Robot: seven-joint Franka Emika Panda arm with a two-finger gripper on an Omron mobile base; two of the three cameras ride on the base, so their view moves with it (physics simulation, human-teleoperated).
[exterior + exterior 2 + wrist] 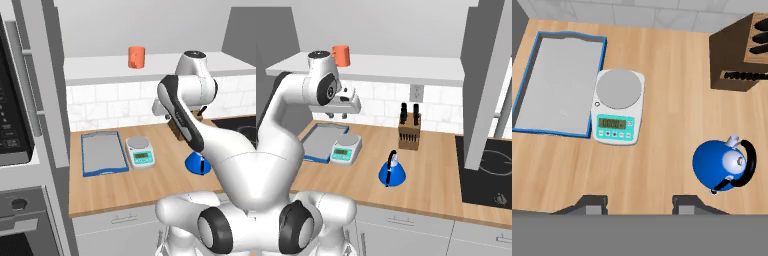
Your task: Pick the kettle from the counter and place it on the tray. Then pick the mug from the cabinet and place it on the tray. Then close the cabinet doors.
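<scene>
Small squat bright-blue kettle (719, 165) with thin black arched handle, upright on light-brown wooden counter (662, 100), near a brown knife block (409, 134). Two-finger gripper (639, 204) high above the wood, fingers apart, nothing between them. Grey blue-rimmed tray (558, 85) just beside a white-green kitchen scale (617, 106). Orange mug (136, 57) on the pale cabinet shelf (100, 67).

Arm: raised high from base, elbow bent, forearm reaching forward.
Wrist: turned downward.
Gripper (639, 204): aimed down, jaws parted, holding nothing.
</scene>
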